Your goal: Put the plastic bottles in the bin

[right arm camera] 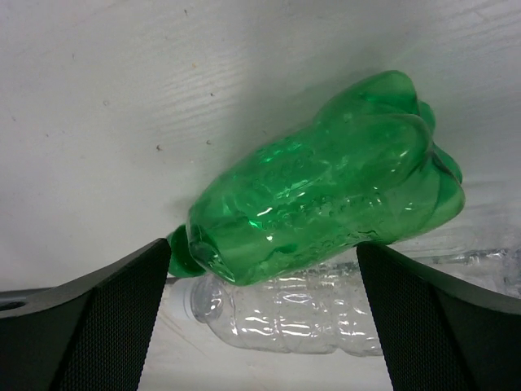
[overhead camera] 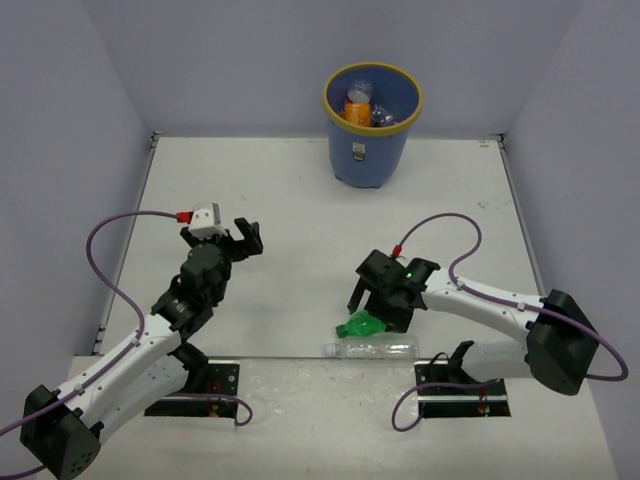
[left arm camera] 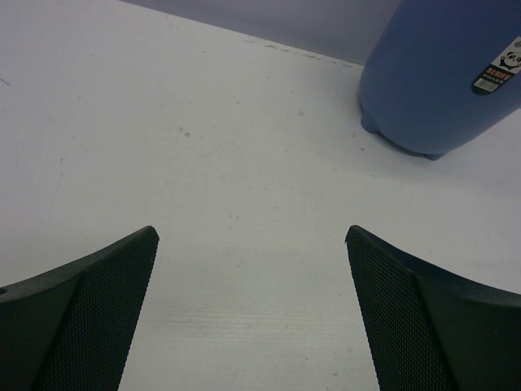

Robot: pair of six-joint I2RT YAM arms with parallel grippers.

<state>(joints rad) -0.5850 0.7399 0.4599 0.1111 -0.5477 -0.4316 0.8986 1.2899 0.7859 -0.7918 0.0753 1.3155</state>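
The blue bin (overhead camera: 368, 150) with a yellow rim stands at the far middle of the table; an orange bottle (overhead camera: 358, 108) and a clear one (overhead camera: 384, 113) lie inside. A green bottle (overhead camera: 362, 324) lies on its side near the front edge, touching a plain clear bottle (overhead camera: 372, 348) just in front of it. My right gripper (overhead camera: 376, 310) hovers over the green bottle (right arm camera: 326, 195), open, its jaws straddling it without touching. My left gripper (overhead camera: 249, 240) is open and empty over bare table (left arm camera: 244, 163), pointing toward the bin (left arm camera: 440, 73).
Grey walls enclose the white table (overhead camera: 300, 200) on three sides. The two arm bases are bolted at the near edge, with purple cables looping beside each arm. The two bottles lie right at the seam near the front edge.
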